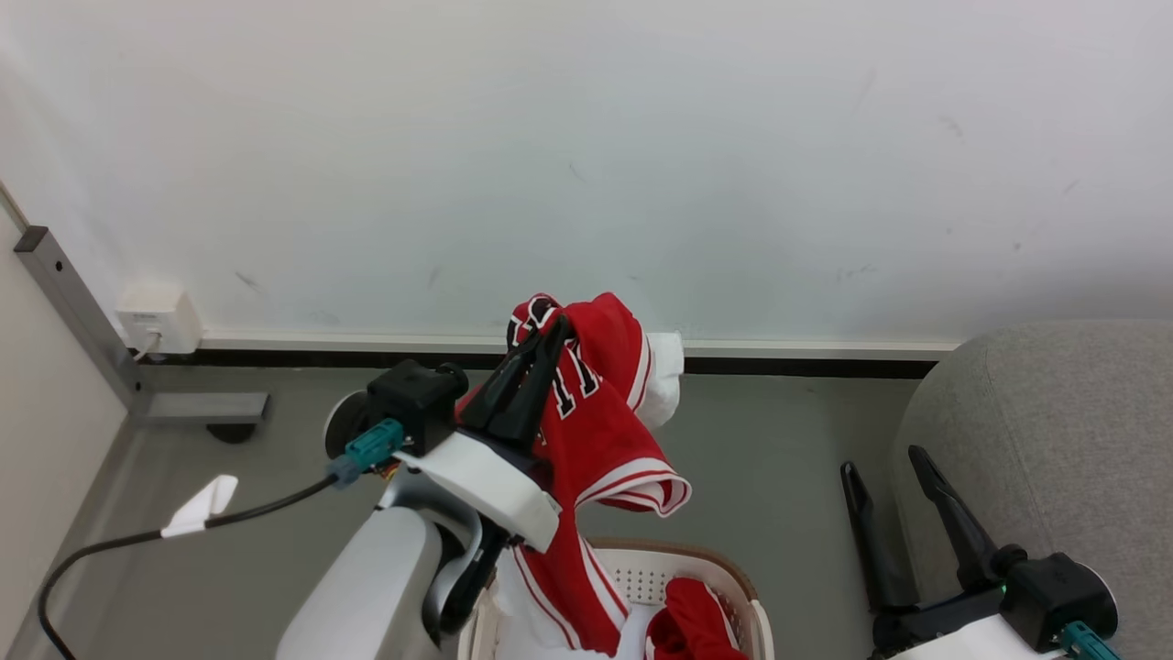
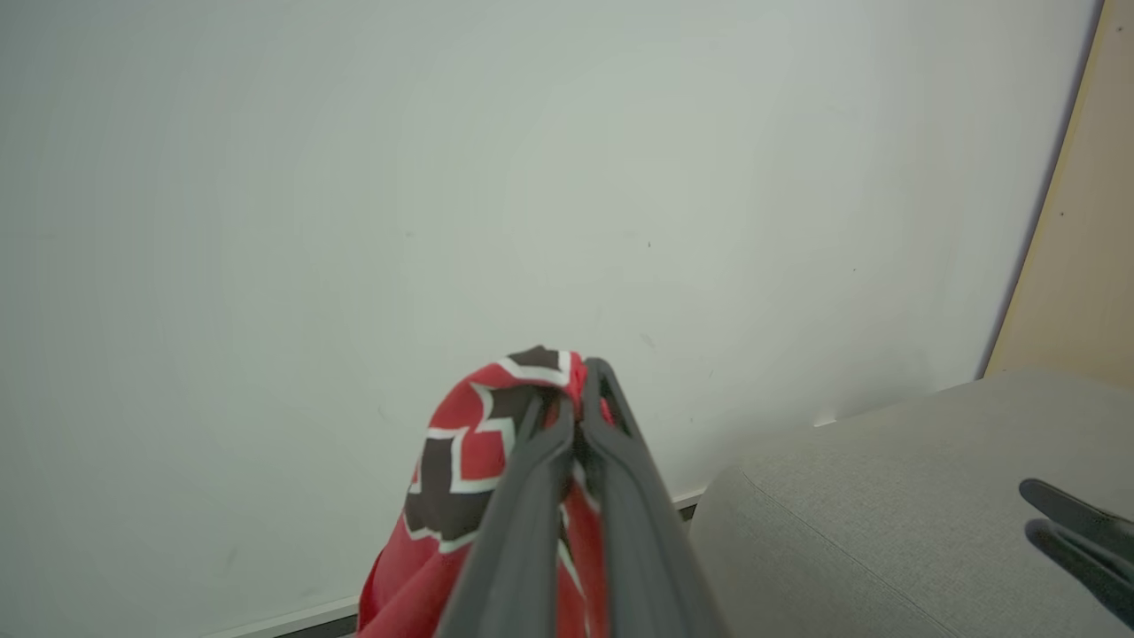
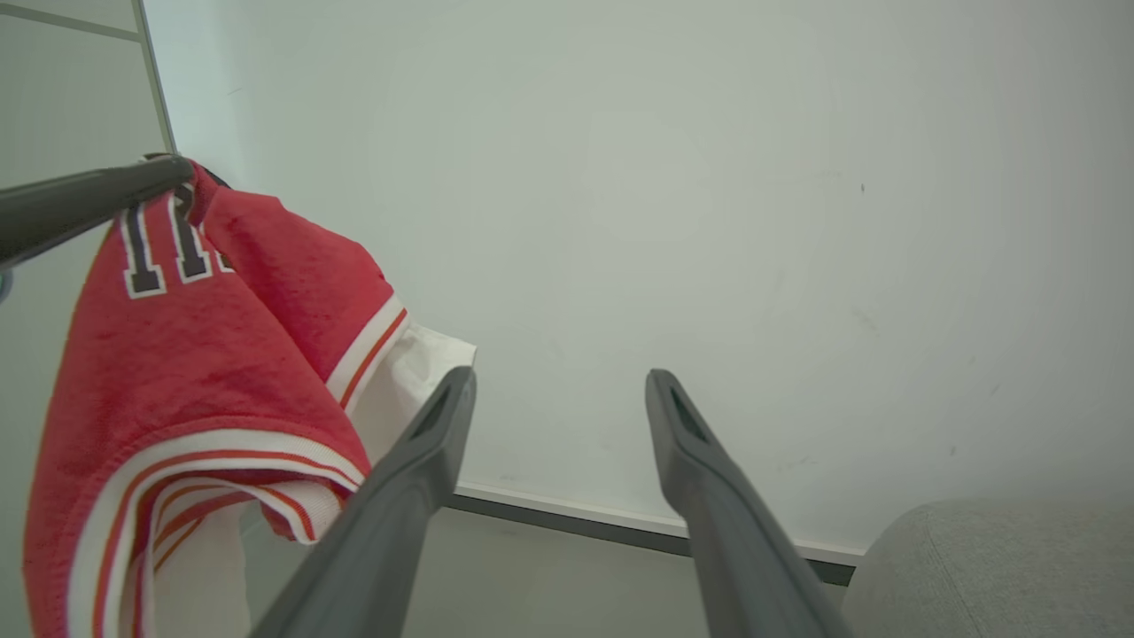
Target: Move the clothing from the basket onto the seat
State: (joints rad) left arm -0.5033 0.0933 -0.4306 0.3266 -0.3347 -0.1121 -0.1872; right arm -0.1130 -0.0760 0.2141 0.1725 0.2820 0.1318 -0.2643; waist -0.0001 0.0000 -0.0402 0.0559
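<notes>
Clothing point(image 1: 605, 431) is partly moved: the jersey point(image 3: 204, 337) hangs above the basket point(image 1: 733, 573), pinched in the closed left gripper point(image 1: 542, 332), another red garment point(image 1: 692, 619) remains inside, and the right gripper point(image 1: 882, 460) stands wide, empty, beside the sofa point(image 1: 1054, 440).

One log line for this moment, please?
left gripper: shut on jersey, hanging over basket | right gripper: open | second red garment: in basket

Red jersey point(image 1: 609, 431) with white trim and black white-outlined numbers, pinched at its top by the closed left hand point(image 1: 542, 328), hanging over the cream perforated basket point(image 1: 724, 561), lower end reaching down into it. Second red garment point(image 1: 694, 623) crumpled inside. Light grey seat point(image 1: 1054, 431) just right of basket.
</notes>
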